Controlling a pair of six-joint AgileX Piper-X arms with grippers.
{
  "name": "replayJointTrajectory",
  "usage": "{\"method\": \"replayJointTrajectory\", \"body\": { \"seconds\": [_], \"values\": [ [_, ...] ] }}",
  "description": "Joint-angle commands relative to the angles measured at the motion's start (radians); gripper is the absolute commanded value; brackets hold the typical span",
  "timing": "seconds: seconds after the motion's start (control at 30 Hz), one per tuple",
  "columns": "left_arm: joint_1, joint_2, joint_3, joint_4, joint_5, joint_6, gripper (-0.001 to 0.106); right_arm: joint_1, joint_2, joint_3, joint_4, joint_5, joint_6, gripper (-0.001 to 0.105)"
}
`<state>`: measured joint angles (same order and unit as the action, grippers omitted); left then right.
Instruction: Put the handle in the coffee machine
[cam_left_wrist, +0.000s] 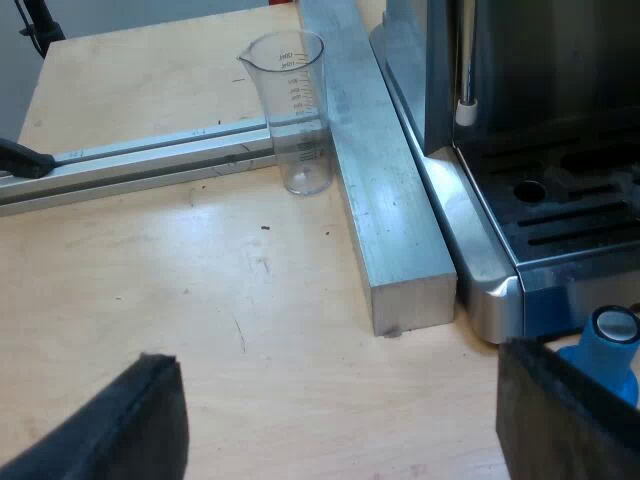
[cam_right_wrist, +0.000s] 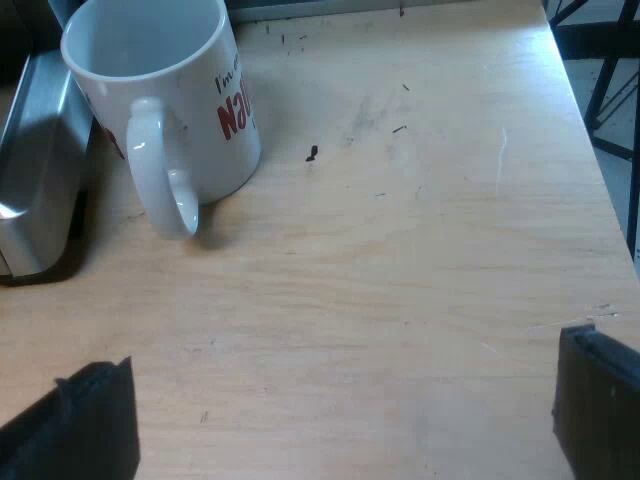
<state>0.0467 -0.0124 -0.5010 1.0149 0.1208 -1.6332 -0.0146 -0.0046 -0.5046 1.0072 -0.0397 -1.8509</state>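
Observation:
My left gripper is open over bare wooden table, its black fingers wide apart with nothing between them. The espresso machine stands beyond it, showing its metal drip tray and steam wand. A blue tamper stands by the machine's near corner, close to one finger. My right gripper is also open and empty above the wooden table. A white mug with red lettering stands upright ahead of it, next to a corner of the machine.
A clear measuring glass stands where two aluminium bars meet beside the machine. A thinner rail runs off from there across the table. The table edge and a dark frame lie beyond the right gripper.

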Motion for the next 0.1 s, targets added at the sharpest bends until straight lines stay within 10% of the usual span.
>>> {"method": "replayJointTrajectory", "body": {
  "seconds": [0.03, 0.1],
  "values": [
    [0.000, -0.141, -0.006, -0.013, -0.014, -0.008, 0.067, -0.003, -0.047, -0.008, -0.007, -0.010, -0.007, 0.085],
    [0.000, -0.141, -0.006, -0.013, -0.014, -0.008, 0.067, -0.003, -0.047, -0.008, -0.007, -0.010, -0.007, 0.085]
  ]
}}
